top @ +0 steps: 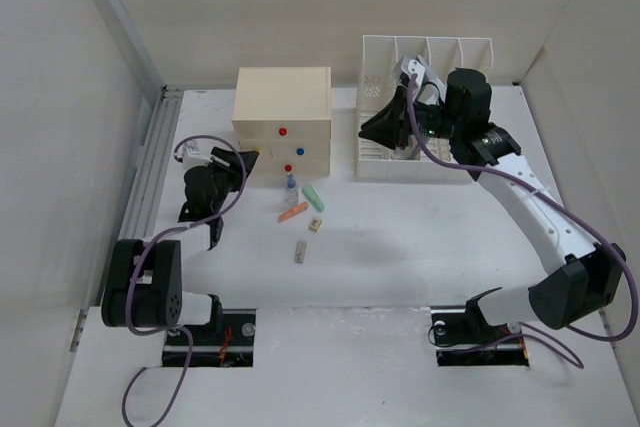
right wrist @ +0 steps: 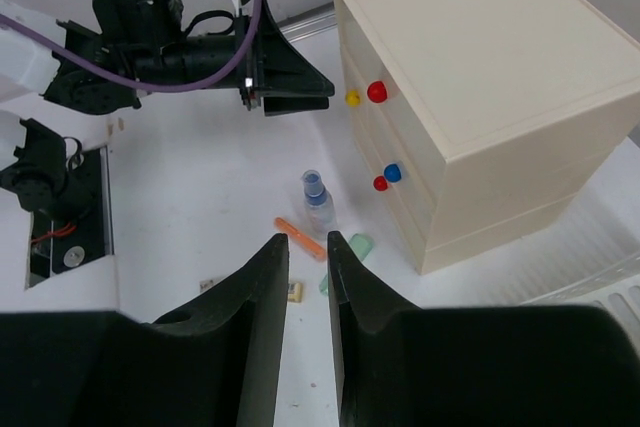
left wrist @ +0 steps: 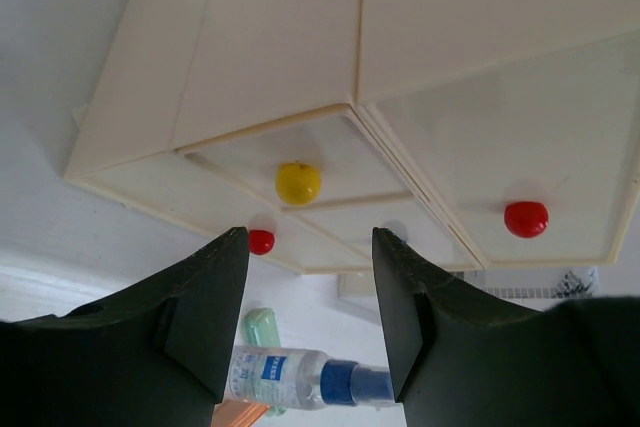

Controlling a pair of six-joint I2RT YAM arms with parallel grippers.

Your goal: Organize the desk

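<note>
Bottle [top: 291, 187] sits just beside drawer box [top: 283, 117] on desk [top: 400, 237].

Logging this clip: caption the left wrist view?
Open left hand facing the yellow knob of the drawer box, a bottle standing on the desk ahead.

free: desk [top: 420, 247] front-right | blocked: drawer box [top: 283, 97], file rack [top: 380, 168]

Left arm [top: 205, 192] reaches forward; left gripper [left wrist: 310, 247] points level, jaws well apart and empty. Right arm [top: 530, 209] reaches far forward (elbow bent); right gripper [right wrist: 308, 250] shows only a slim gap, nothing held.
</note>
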